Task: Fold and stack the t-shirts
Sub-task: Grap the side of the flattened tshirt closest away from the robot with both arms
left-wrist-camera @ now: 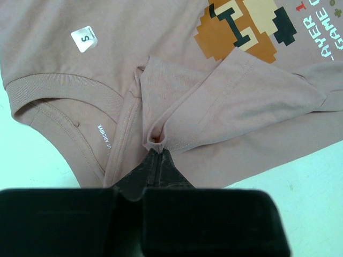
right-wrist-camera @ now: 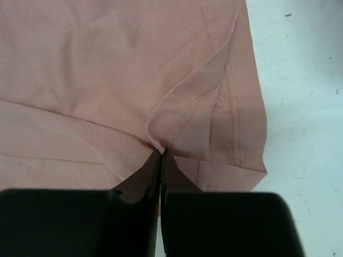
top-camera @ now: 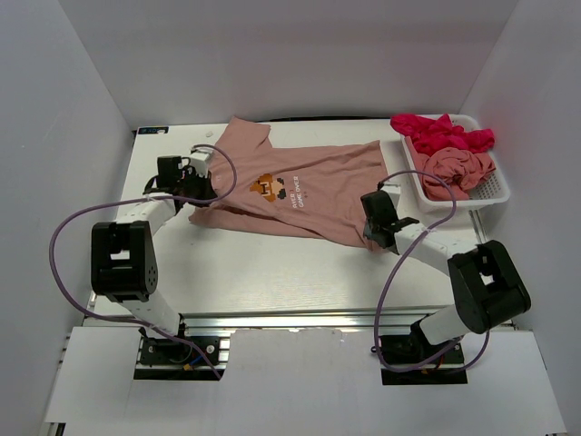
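A dusty salmon-pink t-shirt [top-camera: 309, 186] with a pixel-art chest print [top-camera: 275, 188] lies spread across the table, neck to the left. My left gripper [top-camera: 198, 186] is shut on a pinch of its sleeve fabric [left-wrist-camera: 155, 140] beside the ribbed collar [left-wrist-camera: 64, 88]. My right gripper [top-camera: 375, 227] is shut on a pinched fold of the hem [right-wrist-camera: 159, 143] at the shirt's near right corner. A magenta-red shirt [top-camera: 442, 134] and another salmon-pink shirt [top-camera: 457, 169] lie bunched in the white mesh basket [top-camera: 490, 191].
The basket stands at the table's far right, close behind my right arm. White walls enclose the table on three sides. A size sticker [left-wrist-camera: 84, 38] sits on the shirt near the collar. Purple cables loop from both arms.
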